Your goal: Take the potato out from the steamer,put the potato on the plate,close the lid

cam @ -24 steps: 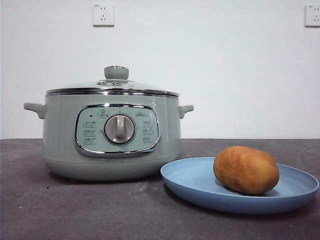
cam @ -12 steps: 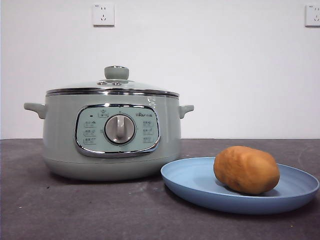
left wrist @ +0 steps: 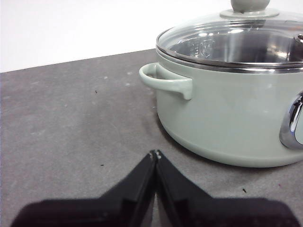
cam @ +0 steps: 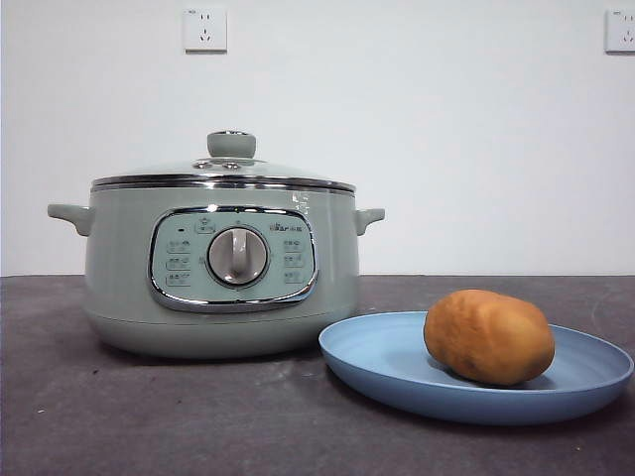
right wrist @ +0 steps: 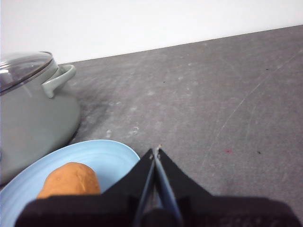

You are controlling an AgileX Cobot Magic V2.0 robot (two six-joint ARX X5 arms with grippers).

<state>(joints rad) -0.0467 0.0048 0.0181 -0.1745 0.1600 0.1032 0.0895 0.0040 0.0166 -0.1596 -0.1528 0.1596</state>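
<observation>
The sage-green steamer [cam: 220, 268] stands on the dark table with its glass lid [cam: 223, 171] seated on the rim, green knob on top. To its right, the golden-brown potato [cam: 488, 336] rests on the light-blue plate [cam: 387, 362]. My left gripper [left wrist: 155, 154] is shut and empty, low over the table beside the steamer [left wrist: 227, 113] and its side handle. My right gripper [right wrist: 156, 151] is shut and empty, by the edge of the plate [right wrist: 94, 156], with the potato [right wrist: 68, 179] just off to one side. Neither arm shows in the front view.
A white wall with two power sockets [cam: 204, 29] stands behind the table. Bare dark tabletop [right wrist: 213, 104] stretches beyond the plate and in front of the steamer.
</observation>
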